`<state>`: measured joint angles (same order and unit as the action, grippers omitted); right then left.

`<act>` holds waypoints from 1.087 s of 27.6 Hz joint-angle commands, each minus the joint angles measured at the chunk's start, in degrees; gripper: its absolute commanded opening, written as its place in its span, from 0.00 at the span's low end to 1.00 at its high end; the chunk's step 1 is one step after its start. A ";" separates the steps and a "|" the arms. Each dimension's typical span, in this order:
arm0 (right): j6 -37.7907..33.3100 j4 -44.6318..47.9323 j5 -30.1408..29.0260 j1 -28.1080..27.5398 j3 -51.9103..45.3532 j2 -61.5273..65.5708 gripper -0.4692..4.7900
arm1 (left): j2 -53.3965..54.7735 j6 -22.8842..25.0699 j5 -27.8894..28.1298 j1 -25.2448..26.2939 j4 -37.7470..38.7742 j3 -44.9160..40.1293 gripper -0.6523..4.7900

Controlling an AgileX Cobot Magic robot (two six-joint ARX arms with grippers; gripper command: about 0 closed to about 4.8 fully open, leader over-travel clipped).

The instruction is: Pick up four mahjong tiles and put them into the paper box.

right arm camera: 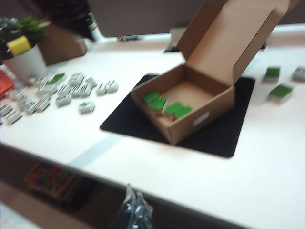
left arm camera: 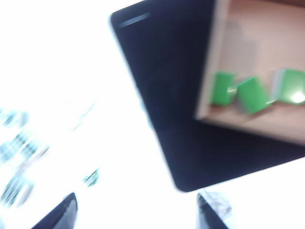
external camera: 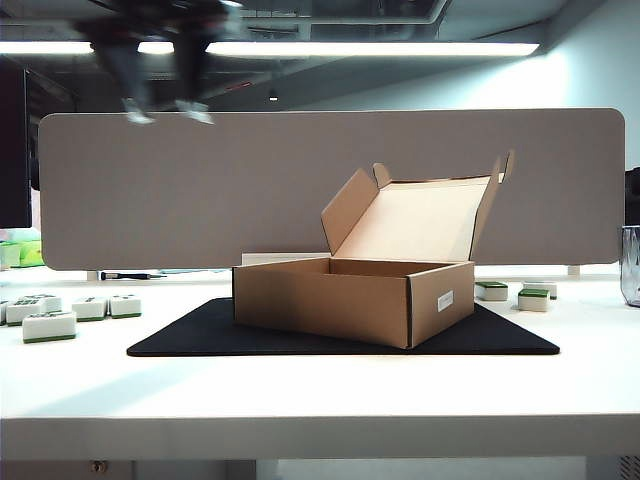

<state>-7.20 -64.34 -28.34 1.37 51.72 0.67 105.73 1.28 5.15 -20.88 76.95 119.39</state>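
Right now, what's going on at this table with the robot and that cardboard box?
The robot is filling the open paper box with mahjong tiles. Four green-backed tiles lie inside it. The left gripper hangs high above the table's left side, blurred, jaws apart and holding nothing. The right gripper hangs off the table's front edge, apparently shut and empty. More loose tiles lie on the table.

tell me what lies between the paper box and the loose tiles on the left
Black mat, then bare white table, up to the loose tiles; the right wrist view shows it.
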 commanded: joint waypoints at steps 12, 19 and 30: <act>-0.35 17.35 0.35 -0.02 -16.15 -0.66 0.09 | -39.85 1.97 0.02 12.04 -2.71 -33.94 0.68; -0.57 26.91 0.31 0.00 -21.79 -0.66 0.09 | -60.17 2.75 0.26 12.00 -3.06 -46.38 0.68; -5.05 36.83 0.22 0.00 -29.77 -0.68 0.09 | -76.70 1.66 -0.61 11.10 -9.42 -62.14 0.46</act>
<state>-10.83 -31.00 -28.12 1.37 22.35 0.45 29.02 2.98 5.10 -9.37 67.94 58.13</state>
